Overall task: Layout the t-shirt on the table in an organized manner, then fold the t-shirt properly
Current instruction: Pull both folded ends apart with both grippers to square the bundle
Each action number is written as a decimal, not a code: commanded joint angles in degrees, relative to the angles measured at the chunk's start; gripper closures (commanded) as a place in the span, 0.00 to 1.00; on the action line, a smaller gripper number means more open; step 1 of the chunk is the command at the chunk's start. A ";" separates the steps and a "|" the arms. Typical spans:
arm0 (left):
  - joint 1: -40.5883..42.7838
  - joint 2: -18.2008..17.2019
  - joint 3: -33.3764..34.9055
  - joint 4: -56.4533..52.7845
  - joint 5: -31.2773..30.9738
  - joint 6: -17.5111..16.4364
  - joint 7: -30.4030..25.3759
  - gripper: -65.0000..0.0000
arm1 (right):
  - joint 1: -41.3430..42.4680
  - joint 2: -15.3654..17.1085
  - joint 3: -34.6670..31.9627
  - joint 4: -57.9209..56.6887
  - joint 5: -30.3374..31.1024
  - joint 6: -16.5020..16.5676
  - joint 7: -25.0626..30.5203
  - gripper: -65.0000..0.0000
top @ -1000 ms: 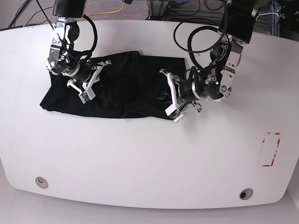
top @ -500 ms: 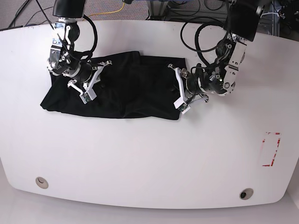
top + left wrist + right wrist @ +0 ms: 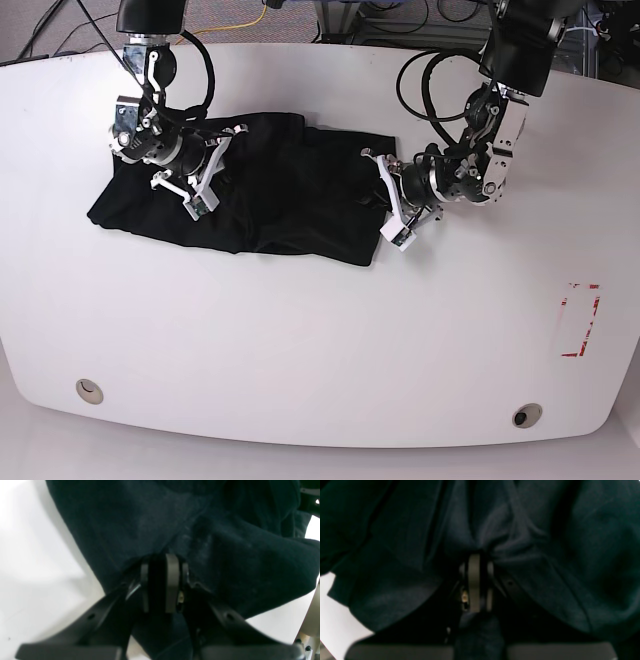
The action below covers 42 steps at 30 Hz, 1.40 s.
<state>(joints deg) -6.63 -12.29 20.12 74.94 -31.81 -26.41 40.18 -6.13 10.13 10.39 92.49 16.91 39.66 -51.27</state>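
The t-shirt (image 3: 265, 195) lies bunched and creased on the far half of the worktop (image 3: 300, 350), spread lengthwise across the middle-left of the base view. It is plain black cloth, with several folds running through it and an uneven near edge.

The worktop is glossy white with rounded edges. Two round metal grommets (image 3: 90, 390) sit near its front edge, one toward each corner. A small red tape outline (image 3: 580, 320) is marked toward the right side of the base view, well apart from the garment. Beyond the far edge, cables (image 3: 240, 20) and a dark floor are visible.

The left hand (image 3: 392, 208), on the right of the base view, sits at that end of the t-shirt. Its wrist view shows the two fingers (image 3: 172, 585) drawn close together with a gather of black cloth pinched between them, the fabric puckering toward the fingertips; it has hold of the t-shirt.

The right hand (image 3: 200, 180), on the left of the base view, rests over the opposite end of the garment. Its wrist view shows the fingers (image 3: 474, 582) pressed nearly together, with cloth bunched and radiating in creases from the tips; it too grips the t-shirt. White worktop shows only at the lower left corner of that view.
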 commanded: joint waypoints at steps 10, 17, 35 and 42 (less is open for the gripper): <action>1.84 -3.13 0.06 -0.17 3.81 1.49 4.08 0.88 | 5.74 -1.47 8.38 12.35 2.48 0.34 -11.90 0.36; 2.90 -5.33 -0.03 -0.17 3.72 1.49 4.17 0.89 | 11.63 -1.21 19.89 13.75 10.04 0.34 -24.65 0.22; 8.08 -9.38 -4.78 4.23 3.64 1.40 4.61 0.89 | 11.63 8.11 32.29 -9.45 32.81 0.34 -28.73 0.00; 8.26 -9.46 -6.10 4.23 3.64 -0.62 5.22 0.89 | 11.01 12.24 32.20 -20.18 40.46 0.34 -28.73 0.00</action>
<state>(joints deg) 0.84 -20.40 14.11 79.96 -34.57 -28.21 38.24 3.75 20.23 42.44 74.17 53.89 39.88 -81.01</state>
